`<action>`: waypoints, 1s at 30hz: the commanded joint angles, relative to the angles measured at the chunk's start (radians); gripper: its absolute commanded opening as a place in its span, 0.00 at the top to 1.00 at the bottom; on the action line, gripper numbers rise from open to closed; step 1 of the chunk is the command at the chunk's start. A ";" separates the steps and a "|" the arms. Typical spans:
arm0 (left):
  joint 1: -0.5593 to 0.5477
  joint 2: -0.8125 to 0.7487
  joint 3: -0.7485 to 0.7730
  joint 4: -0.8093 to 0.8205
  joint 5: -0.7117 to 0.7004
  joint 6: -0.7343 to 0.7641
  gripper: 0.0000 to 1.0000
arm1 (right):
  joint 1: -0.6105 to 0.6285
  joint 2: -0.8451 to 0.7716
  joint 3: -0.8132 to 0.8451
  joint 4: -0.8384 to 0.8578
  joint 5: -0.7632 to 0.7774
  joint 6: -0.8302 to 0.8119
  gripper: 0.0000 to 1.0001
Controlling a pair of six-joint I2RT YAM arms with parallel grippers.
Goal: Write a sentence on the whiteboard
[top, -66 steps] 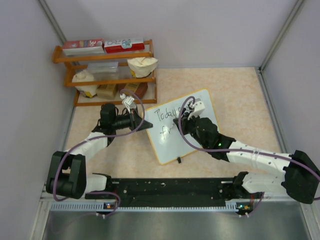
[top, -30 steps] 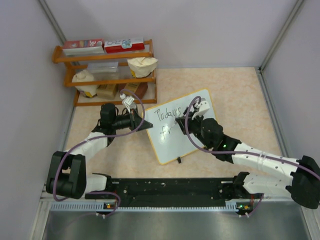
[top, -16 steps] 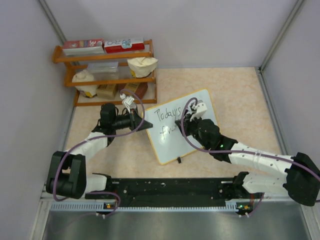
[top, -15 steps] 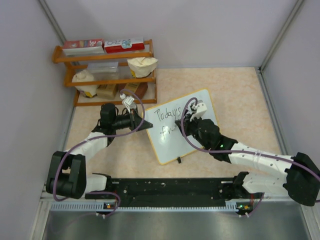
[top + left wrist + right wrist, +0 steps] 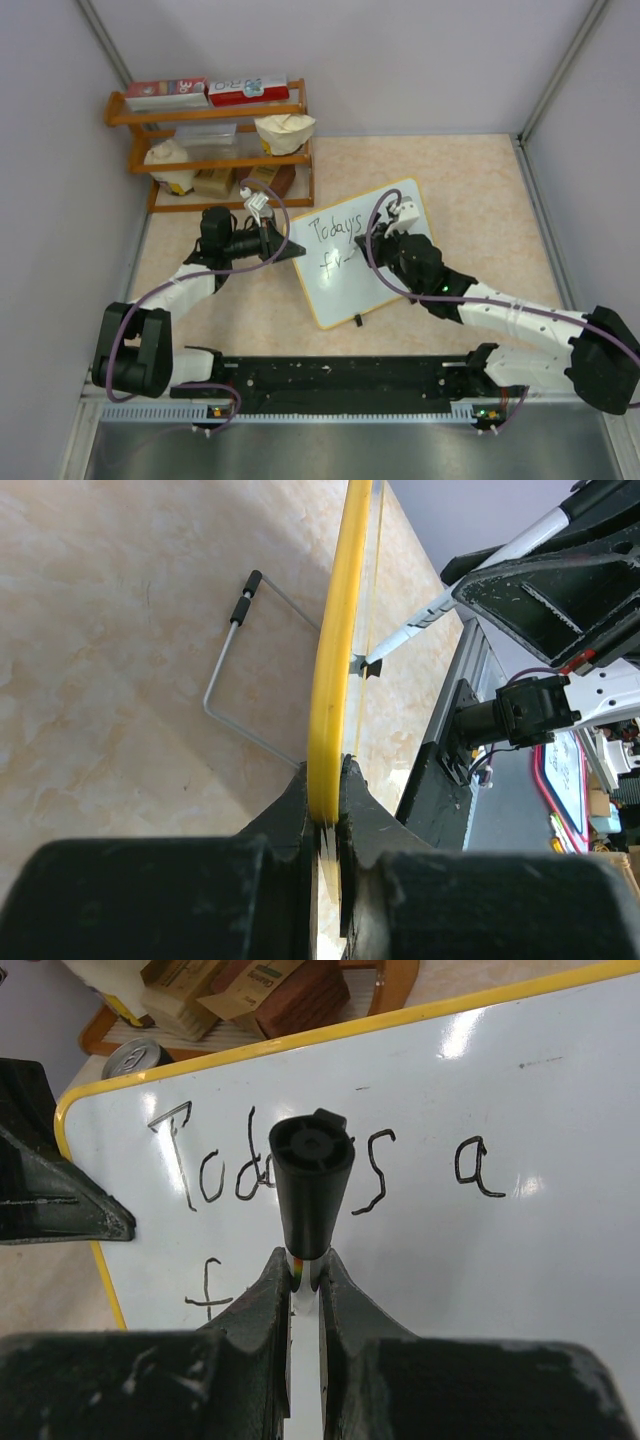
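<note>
The whiteboard [image 5: 385, 285], white with a yellow frame, stands tilted on the table. My left gripper [image 5: 290, 249] is shut on its left yellow edge [image 5: 330, 690]. My right gripper [image 5: 372, 243] is shut on a marker [image 5: 311, 1185] with a black cap end and white body, held against the board face. The sentence [image 5: 215, 1175] reads "Today's a" on the top line, partly hidden by the marker, with "f" [image 5: 208, 1295] and further strokes below. In the top view the second line [image 5: 335, 263] reads about "fr".
A wooden shelf rack [image 5: 212, 150] with boxes, bags and a can stands at the back left, close behind the left gripper. A wire stand [image 5: 245, 670] props the board from behind. Grey walls enclose the table.
My right gripper with the marker has shifted back and forth over the board's middle. The second line has gained strokes after "f". The left arm and board have not moved.
</note>
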 commanded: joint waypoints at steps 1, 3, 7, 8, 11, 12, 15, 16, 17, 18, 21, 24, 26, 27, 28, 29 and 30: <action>-0.010 0.009 -0.021 -0.050 -0.069 0.160 1.00 | -0.035 0.003 0.022 -0.019 0.038 -0.023 1.00; -0.010 0.012 -0.022 -0.050 -0.071 0.162 1.00 | -0.036 0.005 0.034 -0.022 0.040 -0.024 1.00; -0.010 0.012 -0.021 -0.050 -0.071 0.162 1.00 | -0.036 0.011 0.057 -0.018 0.018 -0.029 1.00; -0.009 0.012 -0.018 -0.052 -0.069 0.163 1.00 | -0.036 0.011 0.067 -0.018 0.012 -0.029 1.00; -0.009 0.014 -0.021 -0.053 -0.069 0.163 1.00 | -0.035 0.011 0.076 -0.016 -0.016 -0.029 1.00; -0.009 0.012 -0.021 -0.053 -0.071 0.163 1.00 | -0.036 0.013 0.076 -0.013 -0.034 -0.027 1.00; -0.010 0.015 -0.018 -0.052 -0.071 0.163 1.00 | -0.036 0.025 0.067 -0.012 -0.049 -0.020 1.00; -0.010 0.015 -0.018 -0.052 -0.071 0.163 1.00 | -0.036 0.028 0.058 -0.010 -0.053 -0.015 1.00; -0.009 0.015 -0.016 -0.052 -0.071 0.163 1.00 | -0.036 0.030 0.051 -0.009 -0.053 -0.012 1.00; -0.010 0.017 -0.015 -0.052 -0.071 0.163 1.00 | -0.036 0.033 0.045 -0.004 -0.065 -0.009 1.00; -0.010 0.014 -0.018 -0.052 -0.071 0.162 1.00 | -0.036 0.034 0.022 0.005 -0.083 0.006 1.00; -0.010 0.014 -0.019 -0.053 -0.071 0.162 1.00 | -0.035 0.034 0.005 0.002 -0.095 0.014 1.00; -0.010 0.014 -0.019 -0.053 -0.071 0.162 1.00 | -0.036 0.031 -0.005 -0.004 -0.092 0.020 1.00; -0.009 0.012 -0.018 -0.052 -0.071 0.162 1.00 | -0.036 0.028 -0.010 -0.007 -0.088 0.022 1.00; -0.010 0.012 -0.018 -0.052 -0.071 0.162 1.00 | -0.036 0.025 -0.016 -0.010 -0.085 0.025 1.00; -0.009 0.014 -0.019 -0.052 -0.071 0.160 1.00 | -0.036 0.020 -0.021 -0.013 -0.082 0.026 1.00; -0.010 0.014 -0.018 -0.052 -0.069 0.160 1.00 | -0.036 0.019 -0.024 -0.021 -0.073 0.025 1.00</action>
